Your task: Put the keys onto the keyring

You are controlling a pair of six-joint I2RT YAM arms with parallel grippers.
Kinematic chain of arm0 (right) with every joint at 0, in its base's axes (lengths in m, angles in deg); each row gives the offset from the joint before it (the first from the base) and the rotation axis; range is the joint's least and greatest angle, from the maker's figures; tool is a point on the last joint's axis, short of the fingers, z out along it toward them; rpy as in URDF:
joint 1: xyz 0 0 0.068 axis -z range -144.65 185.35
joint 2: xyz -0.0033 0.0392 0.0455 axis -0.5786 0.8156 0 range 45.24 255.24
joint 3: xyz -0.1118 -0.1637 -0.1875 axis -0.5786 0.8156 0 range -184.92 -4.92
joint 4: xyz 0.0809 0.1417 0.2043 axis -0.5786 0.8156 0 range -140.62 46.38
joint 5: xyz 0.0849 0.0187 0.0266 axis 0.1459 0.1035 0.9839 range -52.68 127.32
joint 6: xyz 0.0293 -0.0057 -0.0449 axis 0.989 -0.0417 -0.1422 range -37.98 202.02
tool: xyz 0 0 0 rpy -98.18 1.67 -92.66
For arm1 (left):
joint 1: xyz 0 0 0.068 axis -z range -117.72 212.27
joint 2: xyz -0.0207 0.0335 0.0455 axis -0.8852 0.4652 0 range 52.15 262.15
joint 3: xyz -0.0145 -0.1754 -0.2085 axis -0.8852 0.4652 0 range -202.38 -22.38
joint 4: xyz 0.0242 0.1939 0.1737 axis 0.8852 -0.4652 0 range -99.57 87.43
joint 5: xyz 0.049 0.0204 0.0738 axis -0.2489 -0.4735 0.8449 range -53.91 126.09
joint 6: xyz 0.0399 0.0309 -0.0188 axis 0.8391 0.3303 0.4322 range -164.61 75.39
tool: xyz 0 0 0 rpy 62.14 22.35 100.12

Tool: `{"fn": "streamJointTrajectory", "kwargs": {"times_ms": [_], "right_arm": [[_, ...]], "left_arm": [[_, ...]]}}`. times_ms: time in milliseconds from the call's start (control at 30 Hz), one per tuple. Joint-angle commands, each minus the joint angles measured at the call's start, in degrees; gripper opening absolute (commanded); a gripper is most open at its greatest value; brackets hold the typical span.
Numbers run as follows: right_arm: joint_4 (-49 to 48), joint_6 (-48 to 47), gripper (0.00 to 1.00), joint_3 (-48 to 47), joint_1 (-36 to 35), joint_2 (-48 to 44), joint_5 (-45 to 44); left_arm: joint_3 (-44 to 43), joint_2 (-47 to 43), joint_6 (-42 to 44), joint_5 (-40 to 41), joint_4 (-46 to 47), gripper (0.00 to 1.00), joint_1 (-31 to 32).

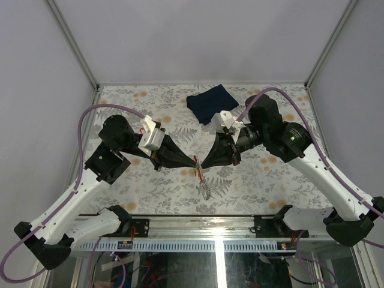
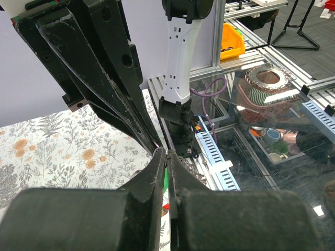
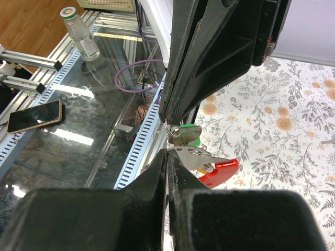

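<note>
Keyring (image 1: 206,188) hangs over the tabletop's (image 1: 270,180) centre, long axis trailing toward the near edge, pinched beside its red tag (image 3: 222,170) by the clenched right gripper (image 3: 167,154). The clenched left gripper (image 2: 166,155) holds the green-headed key (image 3: 187,134) tip-to-tip, just above.

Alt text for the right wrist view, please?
Two shut grippers meet tip to tip, the right gripper from below and the left gripper from above. Beside their tips sit a green-headed key and the keyring's red tag, against the floral table; which gripper holds what is unclear.
</note>
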Motion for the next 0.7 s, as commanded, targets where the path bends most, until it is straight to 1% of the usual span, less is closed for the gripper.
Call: {"fn": "streamJointTrajectory", "kwargs": {"times_ms": [0, 333, 667], "right_arm": [[-0.12, -0.98, 0.0, -1.62, 0.18, -2.74, -1.08], [0.53, -0.89, 0.0, -2.37, 0.22, -3.62, -1.9], [0.77, -0.89, 0.0, -2.67, 0.18, -4.64, -2.6]], "left_arm": [[-1.76, -0.12, 0.97, -2.25, -1.87, 0.0, 0.43], [-2.17, -0.17, 2.54, -1.9, -4.42, 0.0, 0.44], [-2.12, -0.14, 2.73, -1.44, -4.71, 0.0, 0.45]]}}
